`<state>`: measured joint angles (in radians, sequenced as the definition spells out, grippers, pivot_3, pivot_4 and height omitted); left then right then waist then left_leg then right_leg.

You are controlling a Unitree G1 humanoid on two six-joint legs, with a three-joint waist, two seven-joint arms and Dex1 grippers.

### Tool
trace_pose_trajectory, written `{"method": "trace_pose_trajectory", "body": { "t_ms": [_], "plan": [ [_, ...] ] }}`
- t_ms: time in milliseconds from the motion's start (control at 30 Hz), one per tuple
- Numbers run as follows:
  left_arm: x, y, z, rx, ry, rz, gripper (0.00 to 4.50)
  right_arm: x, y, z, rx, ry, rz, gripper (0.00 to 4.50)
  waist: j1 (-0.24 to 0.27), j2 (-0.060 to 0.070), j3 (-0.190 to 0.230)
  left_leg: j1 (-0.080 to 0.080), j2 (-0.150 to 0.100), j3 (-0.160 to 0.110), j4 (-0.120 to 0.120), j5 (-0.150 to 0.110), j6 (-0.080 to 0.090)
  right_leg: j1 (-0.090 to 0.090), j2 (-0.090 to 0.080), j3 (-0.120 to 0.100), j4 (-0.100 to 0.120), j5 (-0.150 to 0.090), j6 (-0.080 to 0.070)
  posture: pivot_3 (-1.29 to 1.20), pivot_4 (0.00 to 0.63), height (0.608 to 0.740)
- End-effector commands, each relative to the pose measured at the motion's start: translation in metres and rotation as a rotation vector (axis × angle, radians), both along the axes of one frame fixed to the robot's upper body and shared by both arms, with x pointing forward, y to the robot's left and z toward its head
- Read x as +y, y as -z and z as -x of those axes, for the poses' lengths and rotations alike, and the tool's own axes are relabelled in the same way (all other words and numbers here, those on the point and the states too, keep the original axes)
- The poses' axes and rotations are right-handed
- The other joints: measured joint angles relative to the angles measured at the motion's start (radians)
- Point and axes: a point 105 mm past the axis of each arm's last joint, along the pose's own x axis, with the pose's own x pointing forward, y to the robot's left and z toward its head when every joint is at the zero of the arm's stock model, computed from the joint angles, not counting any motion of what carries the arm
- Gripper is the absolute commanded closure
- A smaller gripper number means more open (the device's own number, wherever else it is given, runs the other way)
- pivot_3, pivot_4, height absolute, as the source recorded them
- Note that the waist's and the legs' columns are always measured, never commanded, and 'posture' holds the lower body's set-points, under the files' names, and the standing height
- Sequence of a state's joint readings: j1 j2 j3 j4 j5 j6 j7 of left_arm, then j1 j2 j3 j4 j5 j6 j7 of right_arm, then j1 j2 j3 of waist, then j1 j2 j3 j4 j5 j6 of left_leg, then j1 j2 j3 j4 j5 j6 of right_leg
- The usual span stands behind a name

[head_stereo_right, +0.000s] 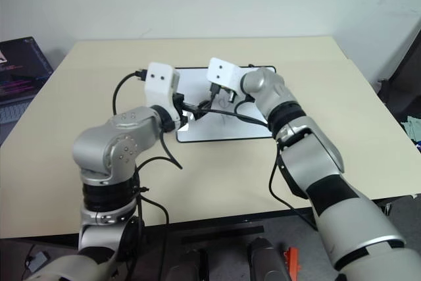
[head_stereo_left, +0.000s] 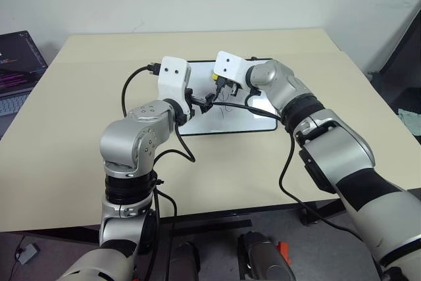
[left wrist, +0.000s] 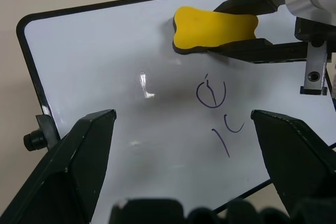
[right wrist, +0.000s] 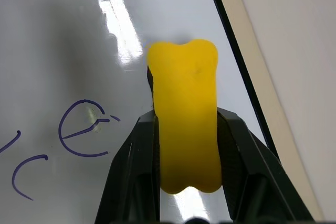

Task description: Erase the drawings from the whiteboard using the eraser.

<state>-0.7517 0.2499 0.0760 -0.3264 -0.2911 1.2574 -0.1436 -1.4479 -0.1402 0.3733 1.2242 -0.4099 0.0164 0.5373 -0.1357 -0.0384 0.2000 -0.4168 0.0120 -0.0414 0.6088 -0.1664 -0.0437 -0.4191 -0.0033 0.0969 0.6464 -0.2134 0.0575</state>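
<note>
- Right gripper (right wrist: 186, 129), jaws clenched on the yellow eraser (right wrist: 185, 114), which rests on the whiteboard (left wrist: 105, 77) beside the drawings (left wrist: 211, 93).
- Left gripper (left wrist: 184, 129): jaws released, over the whiteboard, near the worktop's (head_stereo_left: 79, 129) middle.

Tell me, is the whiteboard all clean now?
Not clean. The whiteboard has drawings on it, beside the eraser in the right gripper.

No readable text, labels or numbers anywhere.
</note>
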Motion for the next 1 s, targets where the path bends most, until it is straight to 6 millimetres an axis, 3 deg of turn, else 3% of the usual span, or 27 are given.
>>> {"method": "trace_pose_trajectory", "body": {
  "t_ms": [33, 300, 500, 1000],
  "plan": [
    [-0.004, -0.014, 0.003, -0.066, 0.017, 0.005, 0.00, 0.001, -0.021, -0.002, -0.058, 0.015, -0.033, 3.40, 0.000, 0.000, 0.000, 0.000, 0.000, 0.000, 0.000, 0.000, 0.000, 0.000, 0.000, 0.000, 0.000, 0.000, 0.000, 0.00, 0.150, 0.740],
    [-0.005, -0.014, 0.003, -0.065, 0.023, 0.009, 0.00, -0.018, -0.009, -0.006, -0.015, 0.048, 0.020, 3.40, 0.000, 0.000, 0.000, 0.000, 0.000, 0.000, 0.000, 0.000, 0.000, 0.000, 0.000, 0.000, 0.000, 0.000, 0.000, 0.00, 0.150, 0.740],
    [-0.005, -0.014, 0.003, -0.063, 0.026, 0.009, 0.00, -0.048, -0.005, -0.012, -0.013, 0.121, 0.047, 3.40, 0.016, 0.000, 0.000, 0.000, 0.000, 0.000, 0.000, 0.000, 0.000, 0.000, 0.000, 0.000, 0.000, 0.000, 0.000, 0.00, 0.150, 0.740],
    [-0.006, -0.014, 0.002, -0.064, 0.032, 0.007, 0.00, -0.076, -0.004, -0.016, -0.023, 0.186, 0.077, 3.40, 0.025, 0.000, 0.000, 0.000, 0.000, 0.000, 0.000, 0.000, 0.000, 0.000, 0.000, 0.000, 0.000, -0.001, -0.002, 0.00, 0.150, 0.740]
  ]
}}
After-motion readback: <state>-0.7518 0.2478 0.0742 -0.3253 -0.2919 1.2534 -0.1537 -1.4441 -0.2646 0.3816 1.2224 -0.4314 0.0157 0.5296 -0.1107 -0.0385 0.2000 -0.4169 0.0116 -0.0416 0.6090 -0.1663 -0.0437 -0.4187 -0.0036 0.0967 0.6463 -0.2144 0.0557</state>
